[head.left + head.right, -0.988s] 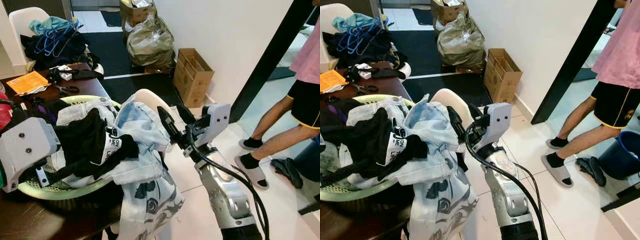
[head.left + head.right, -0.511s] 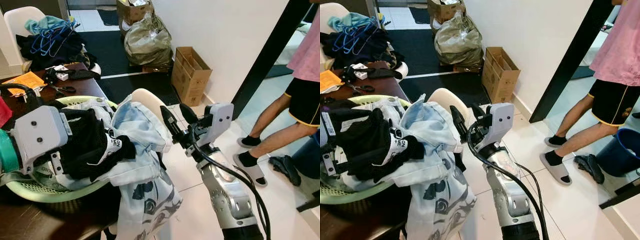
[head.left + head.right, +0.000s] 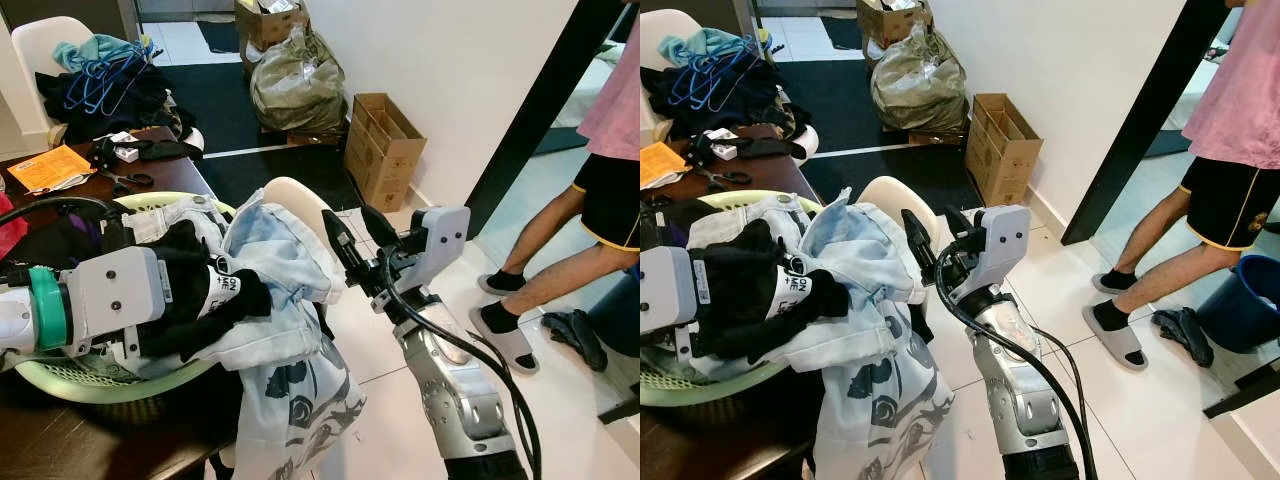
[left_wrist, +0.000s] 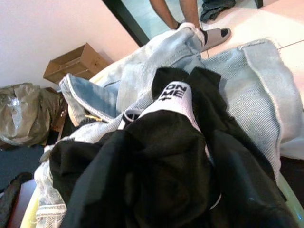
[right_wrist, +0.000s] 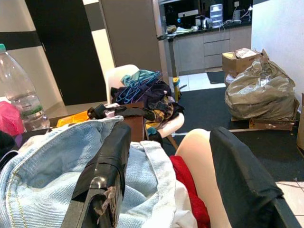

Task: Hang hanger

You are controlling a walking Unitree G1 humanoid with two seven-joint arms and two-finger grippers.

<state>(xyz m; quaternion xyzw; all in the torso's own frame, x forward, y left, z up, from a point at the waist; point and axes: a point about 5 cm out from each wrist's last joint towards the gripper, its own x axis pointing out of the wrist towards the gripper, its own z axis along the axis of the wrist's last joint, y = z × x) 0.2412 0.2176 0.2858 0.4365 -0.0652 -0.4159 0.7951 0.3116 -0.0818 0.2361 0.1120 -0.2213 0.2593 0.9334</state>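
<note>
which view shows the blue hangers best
The left eye view: the blue hangers lie in plain sight on the clothes piled on the white chair. The right eye view shows them too, nearer its edge. The right wrist view shows them small, beyond the right pincer. The left wrist view faces laundry.

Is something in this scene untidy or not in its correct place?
Yes. The green laundry basket on the dark table is overfilled: a pale denim garment spills over its rim and hangs off the table edge toward the floor. Blue hangers lie tangled on clothes piled on a white chair.
</note>
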